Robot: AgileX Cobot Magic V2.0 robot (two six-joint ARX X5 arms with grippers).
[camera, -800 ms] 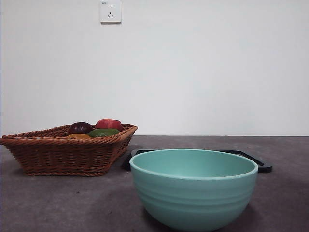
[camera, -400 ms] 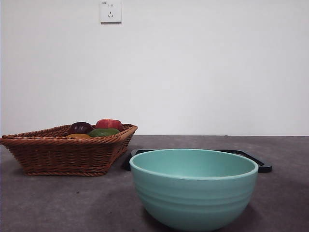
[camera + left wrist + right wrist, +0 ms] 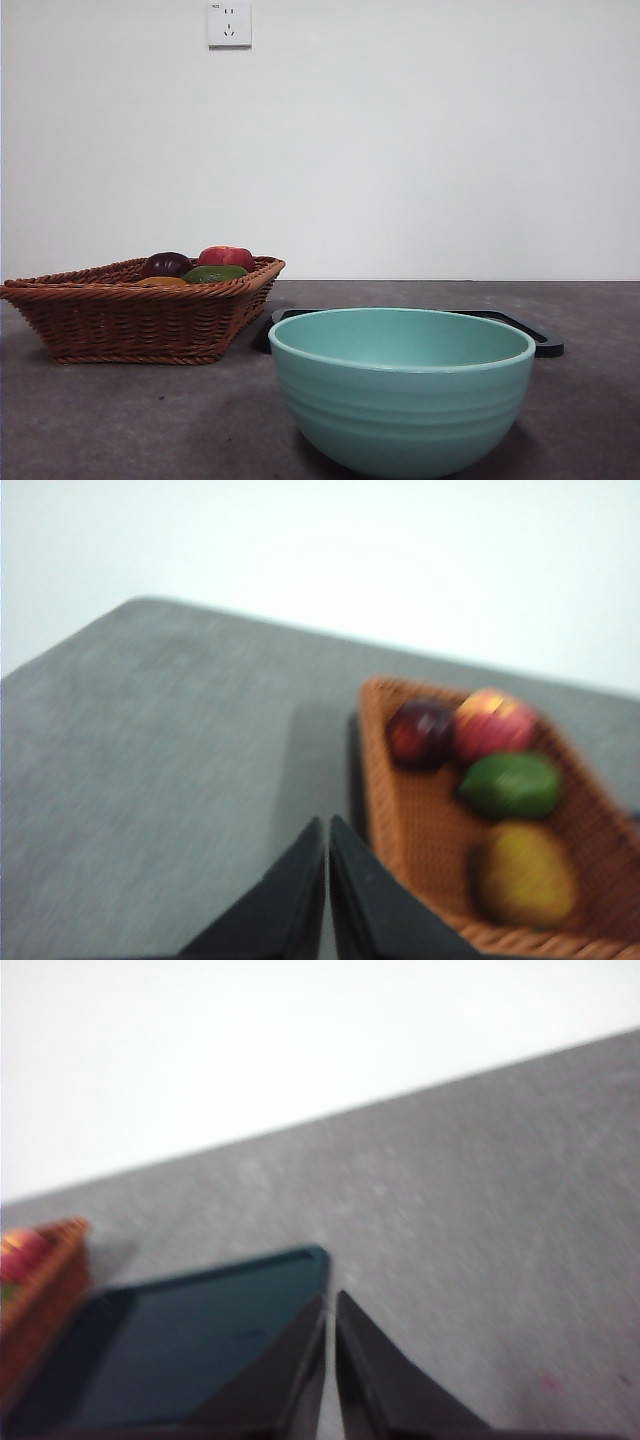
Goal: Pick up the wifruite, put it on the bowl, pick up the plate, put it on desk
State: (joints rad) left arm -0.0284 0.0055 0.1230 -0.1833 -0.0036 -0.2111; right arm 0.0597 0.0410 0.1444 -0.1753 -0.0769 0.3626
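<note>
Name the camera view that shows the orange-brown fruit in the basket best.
The left wrist view: it looks down into the wicker basket, showing the whole wifruite, though blurred. The front view shows only its top above the rim. The right wrist view misses it.

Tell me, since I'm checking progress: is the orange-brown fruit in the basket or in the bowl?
In the basket: the fruit lies there beside the green one.
</note>
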